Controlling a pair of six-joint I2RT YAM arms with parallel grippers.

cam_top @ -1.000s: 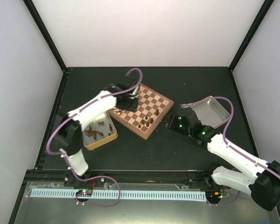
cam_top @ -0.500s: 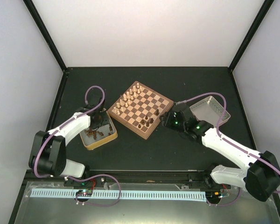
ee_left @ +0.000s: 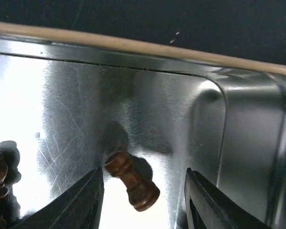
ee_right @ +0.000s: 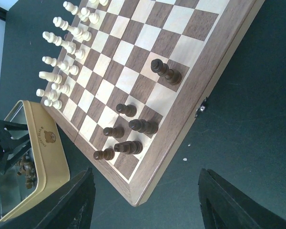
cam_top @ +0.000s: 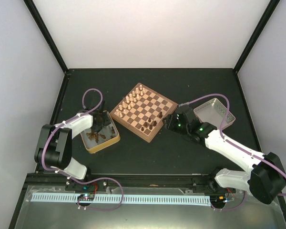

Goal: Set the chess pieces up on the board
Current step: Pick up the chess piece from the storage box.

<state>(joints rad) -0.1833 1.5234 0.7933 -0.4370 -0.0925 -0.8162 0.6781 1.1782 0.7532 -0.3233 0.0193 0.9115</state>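
straddling a toppled dark chessman (ee_left: 132,186) in the tin (ee_left: 250,143), left hand (ee_left: 143,177) gapes; right hand (ee_right: 145,172) gapes empty.

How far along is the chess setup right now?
Done: the cream pieces stand in two rows on the board, and six dark pieces stand near its opposite edge. In hand: the left tool, jaws open, straddles a dark piece lying in the tin. The right tool hovers open and empty beside the board. Left: more dark pieces wait in the tin.
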